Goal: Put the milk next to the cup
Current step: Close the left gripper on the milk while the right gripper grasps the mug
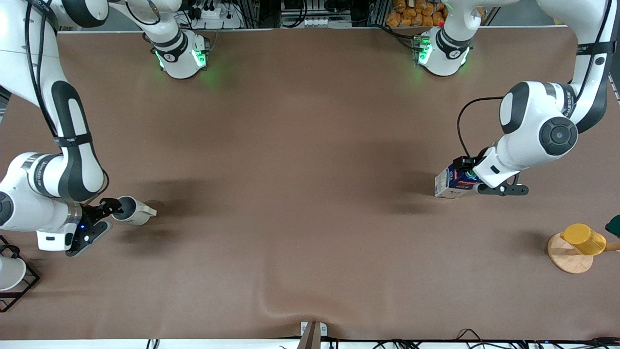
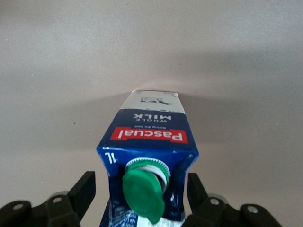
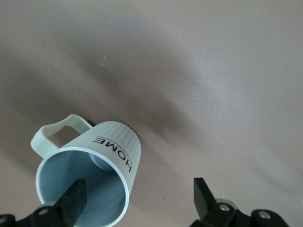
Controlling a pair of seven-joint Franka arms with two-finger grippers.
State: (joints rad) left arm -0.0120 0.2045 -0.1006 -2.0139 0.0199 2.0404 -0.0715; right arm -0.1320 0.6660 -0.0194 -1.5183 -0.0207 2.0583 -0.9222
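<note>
A yellow cup (image 1: 583, 238) sits on a wooden disc (image 1: 567, 256) nearest the camera. The right gripper (image 1: 104, 212), spread, has one finger (image 3: 72, 203) inside the cup (image 1: 131, 210) at the right arm's end of the counter (image 1: 300, 145). The left gripper (image 1: 469, 175), spread, flanks the milk (image 1: 453, 182) without touching, at the left arm's end.

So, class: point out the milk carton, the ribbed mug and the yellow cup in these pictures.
milk carton (image 2: 147, 135), left wrist view, on its red label.
ribbed mug (image 3: 116, 149), right wrist view, on its outer wall by the lettering.
yellow cup (image 1: 583, 239), front view, on its side wall.
</note>
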